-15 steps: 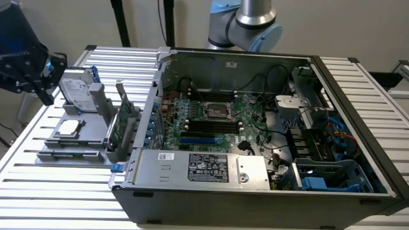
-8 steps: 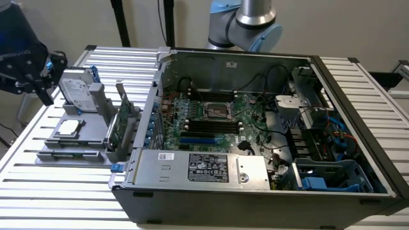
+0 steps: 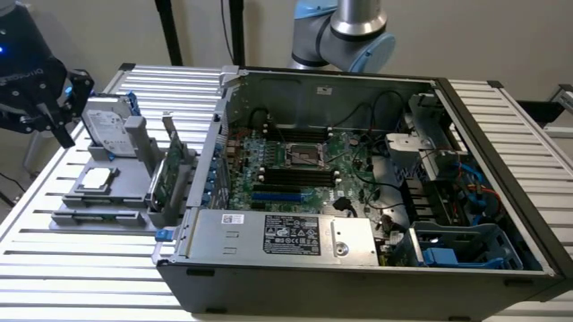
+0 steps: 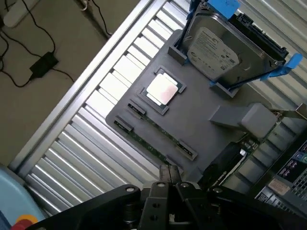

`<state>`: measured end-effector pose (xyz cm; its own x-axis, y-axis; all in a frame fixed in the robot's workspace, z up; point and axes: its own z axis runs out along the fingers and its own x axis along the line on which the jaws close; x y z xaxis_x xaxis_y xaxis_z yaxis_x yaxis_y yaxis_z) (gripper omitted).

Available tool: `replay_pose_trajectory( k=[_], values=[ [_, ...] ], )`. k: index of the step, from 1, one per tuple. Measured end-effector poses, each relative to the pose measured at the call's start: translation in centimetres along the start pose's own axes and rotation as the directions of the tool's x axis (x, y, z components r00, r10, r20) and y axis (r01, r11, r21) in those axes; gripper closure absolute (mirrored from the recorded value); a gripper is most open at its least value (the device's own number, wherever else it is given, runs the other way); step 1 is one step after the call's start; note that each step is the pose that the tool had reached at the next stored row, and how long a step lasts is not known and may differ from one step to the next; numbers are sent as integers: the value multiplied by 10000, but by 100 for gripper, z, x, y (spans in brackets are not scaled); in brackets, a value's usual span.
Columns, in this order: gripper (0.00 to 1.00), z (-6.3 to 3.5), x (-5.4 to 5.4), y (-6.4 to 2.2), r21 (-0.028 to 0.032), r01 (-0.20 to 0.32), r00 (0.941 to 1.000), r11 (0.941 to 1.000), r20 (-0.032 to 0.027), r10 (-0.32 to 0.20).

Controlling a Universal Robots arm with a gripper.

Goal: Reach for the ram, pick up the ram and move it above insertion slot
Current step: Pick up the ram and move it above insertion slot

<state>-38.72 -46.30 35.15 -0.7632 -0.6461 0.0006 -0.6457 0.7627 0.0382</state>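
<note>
The ram (image 4: 145, 143) is a thin green stick lying flat in a slot of the grey holder tray (image 4: 201, 103), beside a square silver processor (image 4: 162, 89). In the exterior view the ram (image 3: 96, 215) sits at the tray's near edge. My black gripper (image 4: 170, 173) hangs above the ram's end with its fingers shut together and nothing between them. In the exterior view the gripper (image 3: 64, 137) hovers over the tray at the exterior view's left. The dark insertion slots (image 3: 291, 178) lie on the motherboard inside the open computer case (image 3: 358, 275).
A silver hard drive (image 4: 218, 48) with blue rails stands upright in the tray. A green expansion card (image 3: 170, 176) stands between tray and case. Cables and a power brick (image 4: 43, 64) lie on the floor past the table's edge.
</note>
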Motion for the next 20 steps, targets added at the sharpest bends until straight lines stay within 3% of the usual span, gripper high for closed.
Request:
replay_pose_trajectory(
  k=[5, 10, 15, 20],
  values=[
    [89, -15, 0, 0, 0, 914, 9958, 9958, -33, -914],
    [89, -19, 0, 1, -4, 1814, 9834, 9834, -69, -1814],
    [89, -5, 0, 0, -9, 2695, 9629, 9630, -101, -2695],
    [89, 25, 0, -1, -20, 3559, 9344, 9345, -134, -3559]
  ],
)
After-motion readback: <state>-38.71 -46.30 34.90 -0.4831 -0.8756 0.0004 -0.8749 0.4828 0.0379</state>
